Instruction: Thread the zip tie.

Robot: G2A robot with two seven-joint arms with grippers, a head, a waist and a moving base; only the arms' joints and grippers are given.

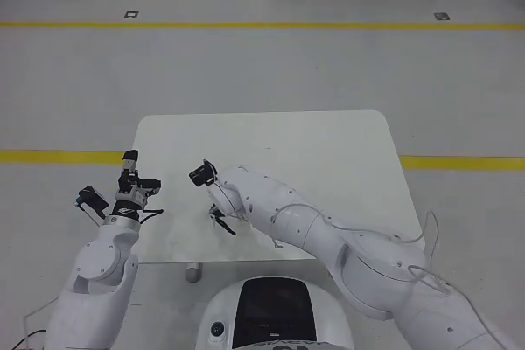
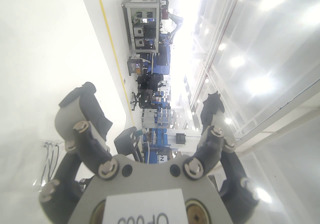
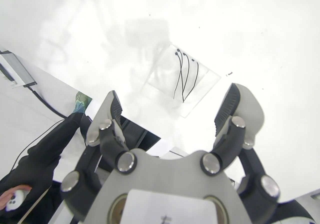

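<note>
Black zip ties (image 3: 185, 75) lie on a clear sheet (image 3: 162, 78) on the white counter (image 1: 315, 149), straight ahead of the spread, empty right claw (image 3: 173, 91), tails pointing toward it; the left claw (image 2: 150, 91), also spread, points away from them

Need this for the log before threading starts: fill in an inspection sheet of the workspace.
Surface: white table, bare over most of its top.
Job's things: four black zip ties lying loose in a clear pouch flat on the table; none threaded.
Clutter: one small dark scrap on the table beside the pouch.
Grippers: left hand open and empty, at the table's edge; right hand open and empty, above the pouch.
Cables: thin cable looped along the right arm; nothing seen on the table.
Surroundings: yellow lines on the floor; equipment racks in the room behind.
</note>
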